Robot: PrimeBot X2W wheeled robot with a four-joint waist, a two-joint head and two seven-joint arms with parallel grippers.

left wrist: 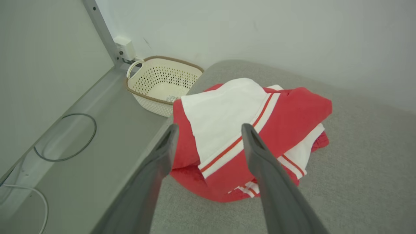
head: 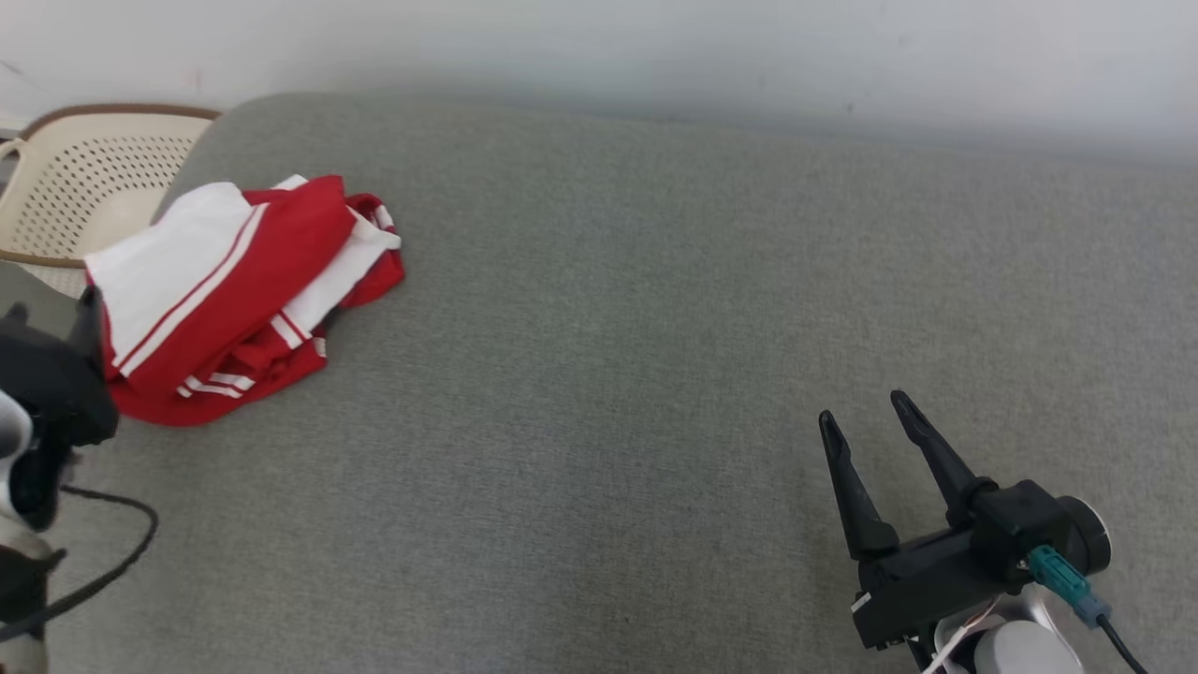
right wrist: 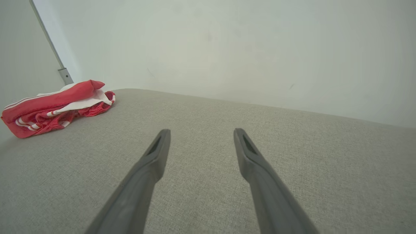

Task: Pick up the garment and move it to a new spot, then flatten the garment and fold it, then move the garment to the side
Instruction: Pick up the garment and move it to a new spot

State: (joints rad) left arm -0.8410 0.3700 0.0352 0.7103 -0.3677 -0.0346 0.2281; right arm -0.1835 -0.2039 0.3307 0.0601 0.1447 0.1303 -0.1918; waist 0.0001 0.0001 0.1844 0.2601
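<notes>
The garment (head: 239, 295) is red with white panels and stripes. It lies in a loose folded heap at the far left edge of the grey cushioned surface (head: 655, 374). The left wrist view has the garment (left wrist: 247, 136) just beyond my left gripper (left wrist: 209, 129), whose jaws are open and hold nothing. At the left edge of the head view the left arm's dark wrist body (head: 51, 384) and fingers show, beside the heap. My right gripper (head: 866, 410) hovers open over bare cushion at the lower right, far from the garment (right wrist: 55, 109). Its own view has it (right wrist: 201, 133) open and empty.
A cream perforated basket (head: 84, 178) with a brown rim stands off the cushion's far left corner, seen too as the basket (left wrist: 162, 83) past the garment. A pale wall (head: 655, 47) runs behind. A grey ledge (left wrist: 81, 136) with cables lies left of the cushion.
</notes>
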